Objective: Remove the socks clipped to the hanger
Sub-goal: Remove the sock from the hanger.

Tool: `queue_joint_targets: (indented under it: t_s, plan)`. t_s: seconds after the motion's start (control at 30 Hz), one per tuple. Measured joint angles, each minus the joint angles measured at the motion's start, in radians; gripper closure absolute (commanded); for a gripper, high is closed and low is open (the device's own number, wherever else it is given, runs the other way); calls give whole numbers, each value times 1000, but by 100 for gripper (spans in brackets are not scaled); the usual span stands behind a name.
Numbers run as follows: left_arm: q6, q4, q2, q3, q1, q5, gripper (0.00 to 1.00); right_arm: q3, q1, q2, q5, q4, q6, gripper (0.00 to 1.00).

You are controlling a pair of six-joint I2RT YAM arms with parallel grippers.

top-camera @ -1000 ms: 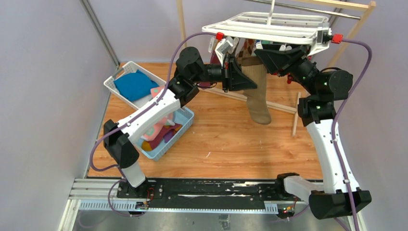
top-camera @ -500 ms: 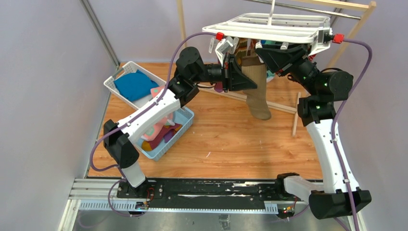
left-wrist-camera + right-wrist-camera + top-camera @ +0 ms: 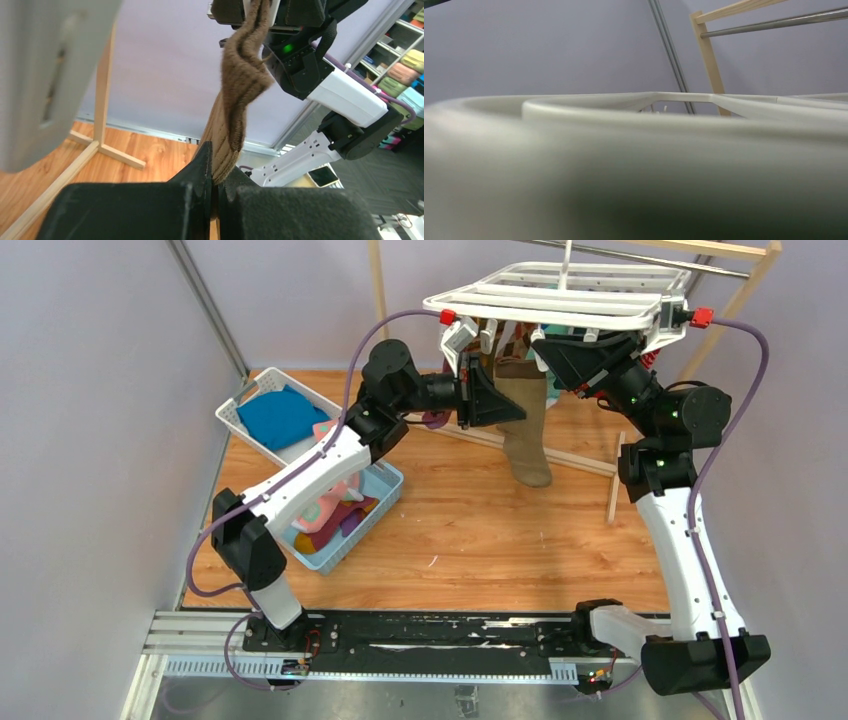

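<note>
The white hanger (image 3: 560, 295) hangs at the top centre; its blurred rim (image 3: 634, 150) fills the right wrist view. A brown ribbed sock (image 3: 527, 435) hangs from its underside. My left gripper (image 3: 503, 400) is shut on this sock's upper part; in the left wrist view the sock (image 3: 240, 90) rises from between my shut jaws (image 3: 216, 186). My right gripper (image 3: 548, 348) is pressed up under the hanger at the sock's top, also seen in the left wrist view (image 3: 265, 10); its fingers are hidden. Other socks (image 3: 512, 338) show among the clips.
A blue basket (image 3: 388, 502) holding several loose socks stands at left. Behind it is a white basket (image 3: 232, 418) with a blue folded cloth (image 3: 278, 416). The wooden rack's base bars (image 3: 580, 462) and post (image 3: 377, 285) stand behind the hanging sock.
My left gripper has shifted slightly left with the brown sock. The sock has lifted a little. The hanger has barely moved.
</note>
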Motion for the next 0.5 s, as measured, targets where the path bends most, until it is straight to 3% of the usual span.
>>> queue_joint_targets:
  t_s: [0.43,0.5]
  plan:
    - [23,-3,-48,-115,32,-24,100,0,-8,0,-1,13,13,100]
    - [26,-4,-55,-125,41,-24,100,0,-8,-1,-1,13,13,92]
